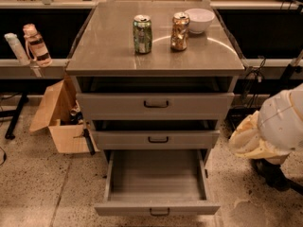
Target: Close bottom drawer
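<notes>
Looking down at the front of a grey metal cabinet (109, 51). On its flat top: a green can (142, 34), just right of it a gold can (180, 31), and behind that, toward the back right corner, a white bowl (199, 20). Whether the gold can and the bowl are touching or only close cannot be told.

Under the top, three fronts stacked one above another. Highest and widest, the top drawer (156, 105), with a dark gap above its front. Next down and narrower, the middle drawer (156, 139), likewise with a dark gap over it. Lowest, the bottom drawer (156, 178), pulled far out toward the camera, its plain grey inside showing. Its front panel lies along the lower edge of the view, with a small black handle (159, 212) at its centre.

At the right edge, the gripper (244, 141), at about the level of the middle drawer, below a bulky white arm (284, 119). Beside the cabinet's right side, apart from it, touching no drawer. Released or clenched: cannot tell.

Left of the cabinet, an open cardboard box (57, 122) on the speckled floor (42, 193), close against the cabinet's side. Further left, on a low shelf (33, 69), a bottle with a pink cap (37, 45) and beside it a pale bottle (15, 48), tilted.
</notes>
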Tool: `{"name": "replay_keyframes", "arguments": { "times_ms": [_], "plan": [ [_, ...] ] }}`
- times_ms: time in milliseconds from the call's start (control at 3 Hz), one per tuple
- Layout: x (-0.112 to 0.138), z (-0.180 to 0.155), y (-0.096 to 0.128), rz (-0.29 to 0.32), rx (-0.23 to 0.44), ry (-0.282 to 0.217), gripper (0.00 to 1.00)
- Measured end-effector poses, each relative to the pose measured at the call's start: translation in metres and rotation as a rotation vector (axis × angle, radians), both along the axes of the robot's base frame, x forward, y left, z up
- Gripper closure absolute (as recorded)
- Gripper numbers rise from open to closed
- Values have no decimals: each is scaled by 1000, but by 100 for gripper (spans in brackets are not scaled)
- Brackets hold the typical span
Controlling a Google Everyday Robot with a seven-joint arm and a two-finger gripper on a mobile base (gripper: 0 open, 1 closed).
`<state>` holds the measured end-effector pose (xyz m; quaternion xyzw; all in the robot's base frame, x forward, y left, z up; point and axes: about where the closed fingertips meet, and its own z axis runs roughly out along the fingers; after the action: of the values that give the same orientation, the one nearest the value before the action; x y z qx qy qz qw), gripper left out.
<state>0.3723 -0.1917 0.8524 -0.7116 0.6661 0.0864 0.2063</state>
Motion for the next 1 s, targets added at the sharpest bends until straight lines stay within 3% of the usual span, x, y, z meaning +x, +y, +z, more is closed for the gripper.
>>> {"name": "replay_keyframes", "arguments": {
  "times_ms": [333,1000],
  "plan": [
    [-4,-33,-8,-52,-27,1,100],
    [-5,-103,-28,-129,-66,51,100]
  ]
}}
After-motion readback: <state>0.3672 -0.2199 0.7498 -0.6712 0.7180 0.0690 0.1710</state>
